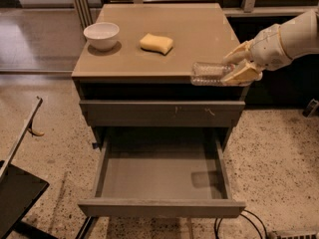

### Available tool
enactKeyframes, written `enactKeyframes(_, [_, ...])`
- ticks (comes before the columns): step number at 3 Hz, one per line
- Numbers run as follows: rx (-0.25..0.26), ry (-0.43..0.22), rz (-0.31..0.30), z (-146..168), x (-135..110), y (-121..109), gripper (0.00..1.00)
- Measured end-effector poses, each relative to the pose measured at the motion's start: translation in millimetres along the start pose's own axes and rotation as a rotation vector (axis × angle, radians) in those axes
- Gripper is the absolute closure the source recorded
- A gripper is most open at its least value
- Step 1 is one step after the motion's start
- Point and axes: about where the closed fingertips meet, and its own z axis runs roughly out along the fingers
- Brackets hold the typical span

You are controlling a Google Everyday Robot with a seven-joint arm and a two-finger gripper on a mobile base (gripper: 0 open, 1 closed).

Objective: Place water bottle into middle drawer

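The water bottle [209,73] is a small clear crinkled plastic bottle, held on its side in the air at the front right edge of the cabinet top [159,29]. My gripper [238,66] is shut on the bottle's right end, with the arm reaching in from the right. The middle drawer [160,173] is pulled open below, a shallow grey-brown box with a flat grey floor and nothing in it. The bottle hangs above the drawer's right side and casts a faint shadow on the floor there.
A yellow sponge [156,43] and a white bowl [101,35] sit on the cabinet top. The closed upper drawer front [162,112] has small pale scratches. A dark object [17,193] lies on the speckled floor at lower left, cables [244,223] at lower right.
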Motion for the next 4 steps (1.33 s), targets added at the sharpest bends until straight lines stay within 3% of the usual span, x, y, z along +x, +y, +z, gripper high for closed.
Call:
enactKeyframes(1, [-0.07, 0.023, 0.079, -8, 31, 37, 1.0])
enactKeyframes(2, [-0.144, 0.077, 0.166, 22, 87, 64, 1.0])
enactKeyframes(3, [-0.187, 0.086, 0.238, 73, 135, 87, 1.0])
enactKeyframes(4, [-0.184, 0.055, 0.286, 128, 166, 102, 1.0])
